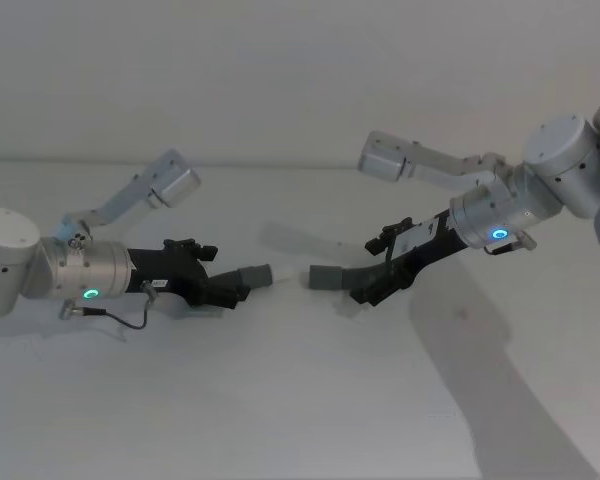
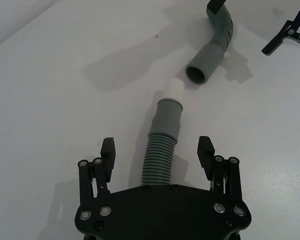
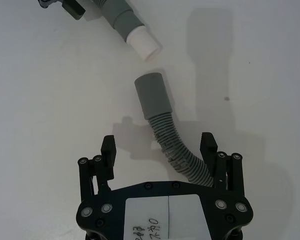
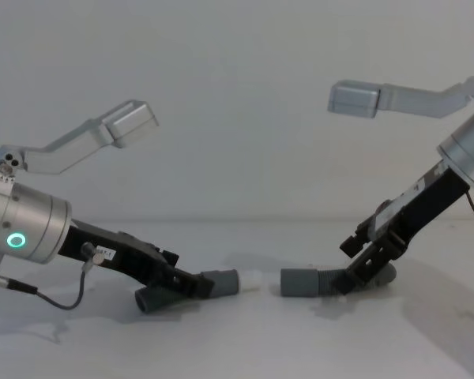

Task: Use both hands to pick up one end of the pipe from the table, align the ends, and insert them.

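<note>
**Head view:** The left claw (image 1: 225,290) and right claw (image 1: 375,285) face each other low over the table (image 1: 280,400). Each straddles its own piece of hose, and the cuffs jut out ahead of the fingers.

**Left wrist view:** The left claw's jaws stand wide. The tipped hose (image 2: 160,160) runs between the fingers and touches neither. Its white tip (image 2: 175,90) lies ahead of the claw, just short of the plain cuff (image 2: 205,62) and angled off its line. The cuff's mouth gapes empty, with nothing seated in it.

**Right wrist view:** The right claw (image 3: 158,146) is also spread wide. The plain hose (image 3: 177,150) curves between the fingers, hard by one of them and well clear of the other.

**Chest view:** Both pieces appear to rest on the table, with tip and cuff near level but apart.

Neither piece is gripped yet. A jaw closing on the off-centre plain hose could shove it aside rather than pinch it. The ribbed, bendy hose may also let either cuff sag once lifted, so the tip would catch on the rim instead of sliding in.
</note>
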